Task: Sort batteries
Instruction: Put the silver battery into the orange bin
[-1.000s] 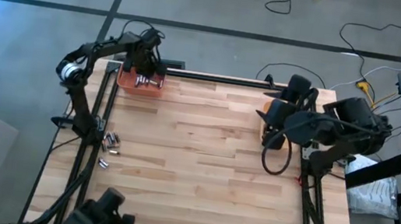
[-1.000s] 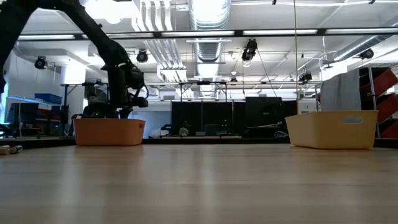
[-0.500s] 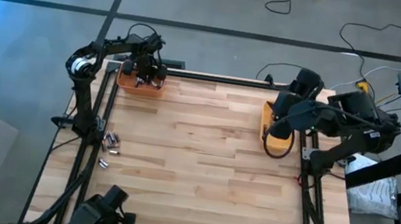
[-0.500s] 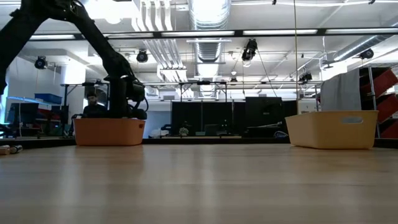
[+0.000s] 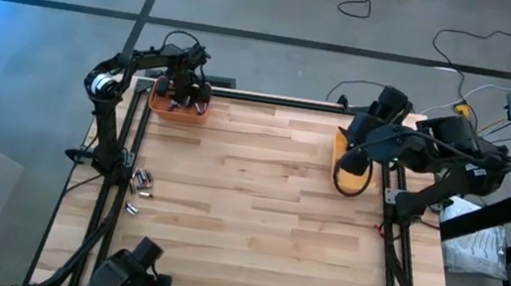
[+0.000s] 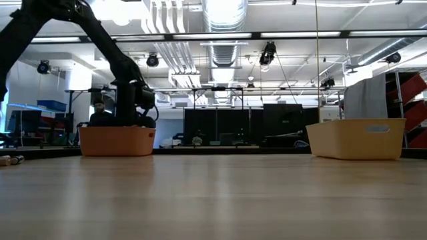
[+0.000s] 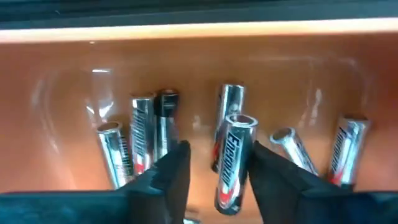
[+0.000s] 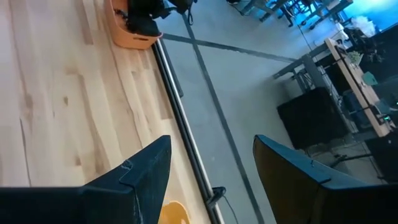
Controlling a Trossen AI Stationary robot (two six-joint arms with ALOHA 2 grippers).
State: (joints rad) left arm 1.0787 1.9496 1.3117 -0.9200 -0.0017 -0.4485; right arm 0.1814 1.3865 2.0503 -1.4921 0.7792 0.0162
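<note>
Pale wood table [image 5: 257, 203]; dim, perhaps industrial hall [image 6: 267, 80] beyond.

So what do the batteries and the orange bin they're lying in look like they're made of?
The batteries look metal-cased with a glossy printed wrap: silvery bodies catch bright glints and one shows lettering. The orange bin looks like smooth moulded plastic: uniform colour, rounded corners and soft highlights on its wall, though the look alone can't confirm it.

A dark jointed robot arm [image 6: 100, 47] reaches down into an orange plastic bin [image 6: 117, 141] at far left; a pale yellow plastic bin [image 6: 355, 139] sits far right on the light wooden table [image 6: 213, 200].
</note>
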